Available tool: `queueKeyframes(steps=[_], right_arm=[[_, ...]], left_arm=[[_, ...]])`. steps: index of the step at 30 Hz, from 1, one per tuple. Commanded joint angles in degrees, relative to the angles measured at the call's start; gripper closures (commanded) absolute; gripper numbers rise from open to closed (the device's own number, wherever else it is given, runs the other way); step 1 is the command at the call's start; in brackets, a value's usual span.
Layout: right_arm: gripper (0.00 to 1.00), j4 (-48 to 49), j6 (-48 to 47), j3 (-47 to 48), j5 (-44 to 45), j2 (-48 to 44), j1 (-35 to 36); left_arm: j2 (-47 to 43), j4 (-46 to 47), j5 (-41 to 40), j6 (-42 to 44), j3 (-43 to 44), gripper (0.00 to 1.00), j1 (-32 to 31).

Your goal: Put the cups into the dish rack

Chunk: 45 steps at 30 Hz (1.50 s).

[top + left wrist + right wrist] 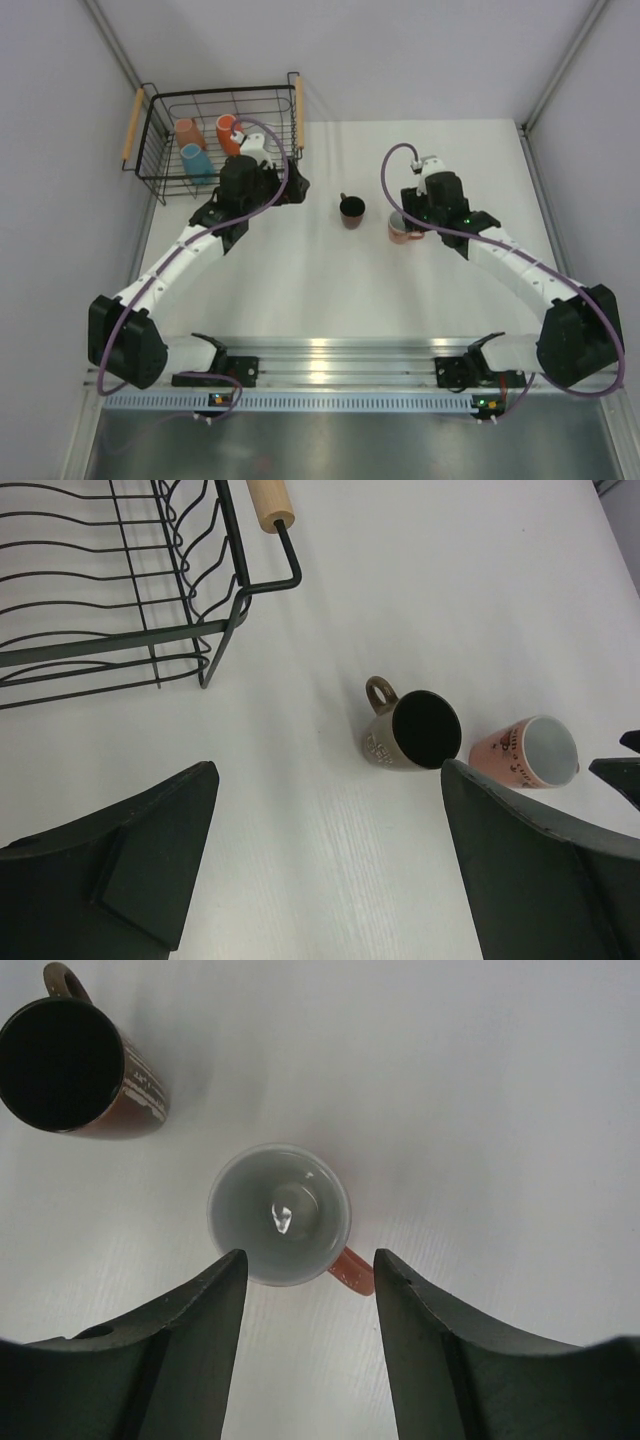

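The black wire dish rack [160, 150] stands at the back left and holds three cups: salmon-pink [187, 132], orange [228, 134] and light blue [196, 161]. A corner of the dish rack [120, 640] shows in the left wrist view. My left gripper [262, 150] [328, 770] hangs open beside the rack's right side, with nothing between its fingers. A dark cup [352, 210] [415, 732] [75, 1065] stands mid-table. To its right is a salmon-pink cup [399, 235] [525, 753] [280, 1215], upright and white inside. My right gripper [410, 218] [310, 1256] is open over this cup's back right rim, and its handle [352, 1270] lies between the jaws.
Light wooden handles [131, 125] [298, 112] [270, 502] stick out from the rack's sides. Grey walls close in the table on the left, back and right. A metal rail [330, 365] with both arm bases runs along the near edge.
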Motion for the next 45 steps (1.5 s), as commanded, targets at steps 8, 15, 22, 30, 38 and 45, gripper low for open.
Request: queueKeyframes(steps=[8, 15, 22, 30, 38, 45], right_arm=[[0.46, 0.3, 1.2, 1.7, -1.2, 2.5, -1.0], [0.47, -0.1, 0.0, 6.0, -0.2, 9.7, -2.0], [0.48, 0.3, -1.3, 7.8, -0.1, 12.8, -3.5], [0.73, -0.2, -1.6, 8.6, -2.0, 17.5, -5.1], [1.00, -2.0, -2.0, 9.8, -1.3, 18.4, -5.4], [1.00, -3.5, -2.5, 8.6, 0.7, 12.3, -5.4]], left_arm=[[-4.4, -0.4, 2.1, -2.5, -0.9, 0.01, 0.3], [-5.3, -2.1, 1.4, -2.0, -0.3, 0.01, 0.3], [-5.7, -2.5, 0.8, -1.9, -0.3, 0.01, 1.1], [-5.2, -3.1, 0.8, -2.6, -0.4, 0.01, 1.4], [-6.7, -4.7, -2.1, -2.1, -0.4, 0.01, 1.9], [-6.5, -4.8, -1.4, -5.3, -0.3, 0.01, 2.6]])
